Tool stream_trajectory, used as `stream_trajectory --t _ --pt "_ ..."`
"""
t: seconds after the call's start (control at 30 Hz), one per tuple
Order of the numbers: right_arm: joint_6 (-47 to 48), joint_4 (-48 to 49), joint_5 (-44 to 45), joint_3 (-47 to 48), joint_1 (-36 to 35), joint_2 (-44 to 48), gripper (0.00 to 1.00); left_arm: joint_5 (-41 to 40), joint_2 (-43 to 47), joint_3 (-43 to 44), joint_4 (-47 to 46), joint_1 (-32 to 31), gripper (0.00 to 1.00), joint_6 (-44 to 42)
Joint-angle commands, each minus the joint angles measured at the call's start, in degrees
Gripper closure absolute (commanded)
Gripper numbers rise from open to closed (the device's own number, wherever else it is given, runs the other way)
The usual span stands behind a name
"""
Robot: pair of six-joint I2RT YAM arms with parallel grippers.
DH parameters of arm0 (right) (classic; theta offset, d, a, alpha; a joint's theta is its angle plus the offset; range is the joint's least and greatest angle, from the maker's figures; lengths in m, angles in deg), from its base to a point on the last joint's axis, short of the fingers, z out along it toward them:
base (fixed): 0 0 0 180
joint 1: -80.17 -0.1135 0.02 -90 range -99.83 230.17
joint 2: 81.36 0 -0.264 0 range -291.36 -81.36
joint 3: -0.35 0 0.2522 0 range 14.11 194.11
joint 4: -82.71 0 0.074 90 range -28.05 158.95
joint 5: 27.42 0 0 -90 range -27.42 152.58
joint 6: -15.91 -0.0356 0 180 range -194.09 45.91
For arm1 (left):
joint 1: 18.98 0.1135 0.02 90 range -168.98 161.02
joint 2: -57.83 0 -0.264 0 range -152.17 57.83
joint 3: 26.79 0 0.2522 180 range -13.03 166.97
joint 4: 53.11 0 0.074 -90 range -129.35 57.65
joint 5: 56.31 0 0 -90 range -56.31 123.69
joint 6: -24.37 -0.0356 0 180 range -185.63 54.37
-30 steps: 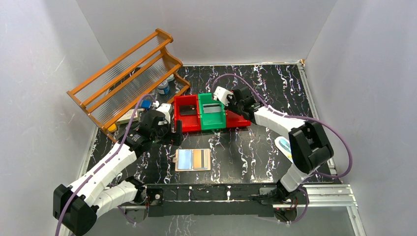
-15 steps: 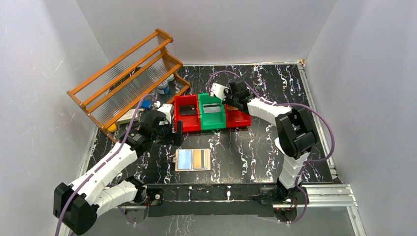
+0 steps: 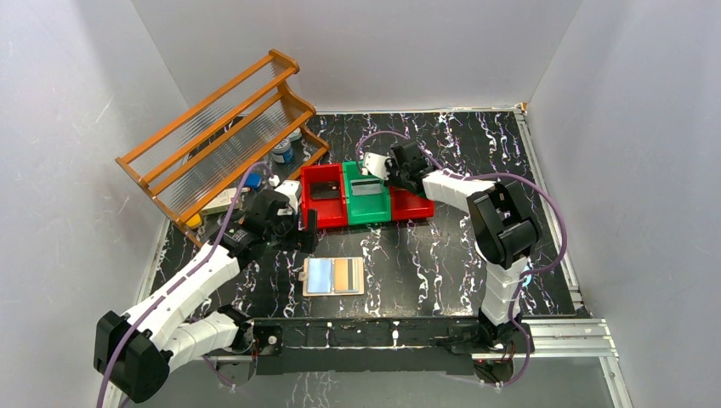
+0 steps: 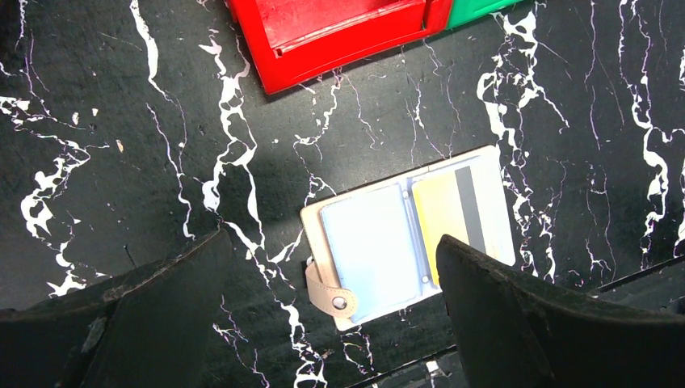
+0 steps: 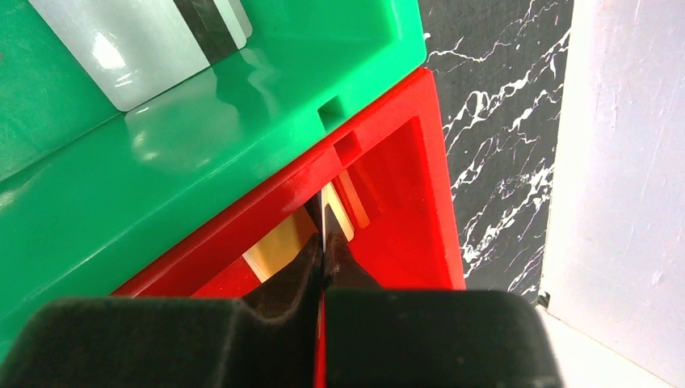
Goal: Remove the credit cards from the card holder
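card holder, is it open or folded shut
Open: the card holder lies spread flat, both pale blue sleeves up, an orange-gold card in one.

Three bins stand on the tabletop [image 3: 442, 255]: two red, the left red bin [image 3: 323, 214] and the right red bin [image 3: 414, 208], and one green bin [image 3: 367, 213]. Four credit cards show: one dark card [image 3: 323, 191], one silvery grey card [image 3: 367, 189], one orange-gold card [image 3: 344, 274] and one pale gold card [image 5: 275, 244]. There is one card holder [image 4: 327, 293] with two pale blue sleeves [image 4: 367, 250] facing up, and one wooden rack [image 3: 212, 140].
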Motion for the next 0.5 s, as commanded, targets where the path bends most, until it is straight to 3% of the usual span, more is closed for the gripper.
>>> stream_trajectory --t 0.0,0.47 --pt "2.6 3.7 1.1 -1.5 0.2 1.3 0.89 1.0 -0.3 0.6 0.4 -0.4 0.02 -0.8" --pt "-0.8 -0.9 0.3 -3.4 0.3 4.2 0.64 0.6 -1.2 0.6 0.4 -0.5 0.02 -0.7"
